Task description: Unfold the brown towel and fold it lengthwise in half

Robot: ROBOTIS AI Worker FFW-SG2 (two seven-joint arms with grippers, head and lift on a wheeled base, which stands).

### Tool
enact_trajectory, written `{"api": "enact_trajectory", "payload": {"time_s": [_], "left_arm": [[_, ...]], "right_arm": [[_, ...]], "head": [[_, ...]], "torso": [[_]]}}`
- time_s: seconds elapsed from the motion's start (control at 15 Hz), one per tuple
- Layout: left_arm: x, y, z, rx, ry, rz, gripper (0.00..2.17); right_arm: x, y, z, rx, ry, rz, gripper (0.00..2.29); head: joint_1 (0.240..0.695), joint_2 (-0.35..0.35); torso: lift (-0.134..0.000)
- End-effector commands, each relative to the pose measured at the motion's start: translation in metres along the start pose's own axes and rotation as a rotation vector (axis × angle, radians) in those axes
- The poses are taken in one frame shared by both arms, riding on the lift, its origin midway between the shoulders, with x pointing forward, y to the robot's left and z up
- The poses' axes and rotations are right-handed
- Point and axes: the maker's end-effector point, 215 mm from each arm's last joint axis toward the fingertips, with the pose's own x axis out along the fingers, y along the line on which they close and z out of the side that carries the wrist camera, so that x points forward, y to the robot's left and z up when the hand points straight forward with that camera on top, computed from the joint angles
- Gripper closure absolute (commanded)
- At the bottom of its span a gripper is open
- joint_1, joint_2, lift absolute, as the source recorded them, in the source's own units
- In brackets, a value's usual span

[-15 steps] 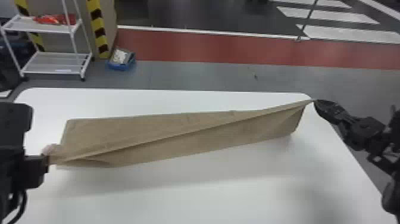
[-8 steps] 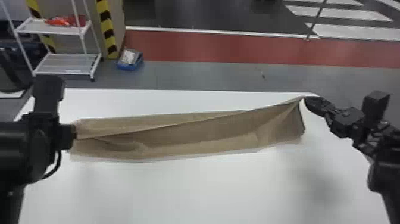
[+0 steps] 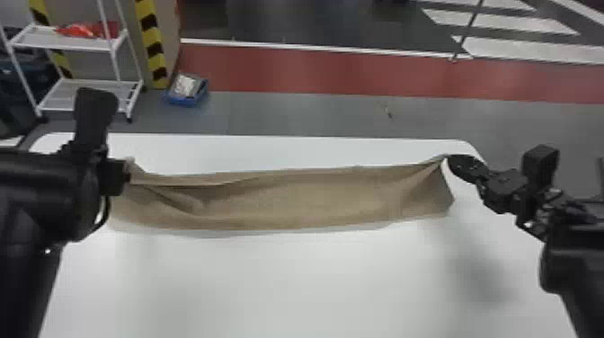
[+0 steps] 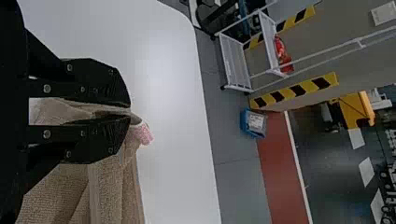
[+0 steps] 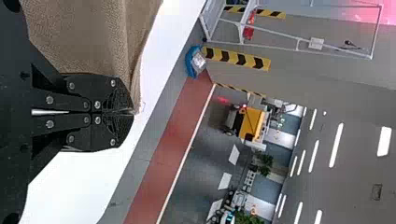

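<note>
Brown towel (image 3: 287, 197): stretched in a long strip across the middle of the head view, drawn up to a point at both ends of its far side.
Left end effector (image 3: 125, 173): clamped on the towel at the left of the frame, with a pink-patterned tab (image 4: 144, 135) poking out past the tips.
Right end effector (image 3: 447, 158): pinched shut on the opposite corner, right of centre in the upper half.
Desk (image 3: 287, 278): white, spread beneath the cloth and across the lower frame.
Step in hand: apparently bringing the gripped long edge over for the lengthwise fold, probably well along.
Creases (image 3: 173, 202): slanting through the left end; best eased out with a light, even outward pull before lowering.
Laying down: match both corners to the far edge, lower together, and release only once flat. Avoid tugging unevenly, for fear of skewing the halves.
</note>
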Motion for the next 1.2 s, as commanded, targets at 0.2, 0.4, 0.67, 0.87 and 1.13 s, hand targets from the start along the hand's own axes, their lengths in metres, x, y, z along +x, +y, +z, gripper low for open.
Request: {"api": "enact_trajectory", "payload": {"time_s": [0.2,0.4,0.67,0.87,1.13], "left_arm": [[0.016,0.003,-0.009,0.03,0.007,0.032,0.13],[0.016,0.003,-0.013,0.032,0.009,0.04,0.13],[0.012,-0.009,-0.038,-0.09,0.037,-0.107,0.16],[0.016,-0.012,-0.052,-0.125,0.067,-0.147,0.5],[0.019,-0.012,-0.063,-0.132,0.087,-0.157,0.67]], "right_arm": [[0.014,0.015,0.006,-0.046,-0.045,-0.029,1.21],[0.011,0.011,0.006,-0.032,-0.072,-0.061,1.21],[0.006,0.014,0.005,-0.03,-0.09,-0.065,1.21],[0.004,0.025,-0.005,-0.023,-0.079,-0.055,1.21],[0.0,0.031,-0.011,-0.027,-0.073,-0.049,1.21]], "head": [[0.695,-0.131],[0.695,-0.119],[0.695,-0.121],[0.695,-0.131],[0.695,-0.127]], "torso": [[-0.119],[-0.119],[-0.119],[-0.119],[-0.119]]}}
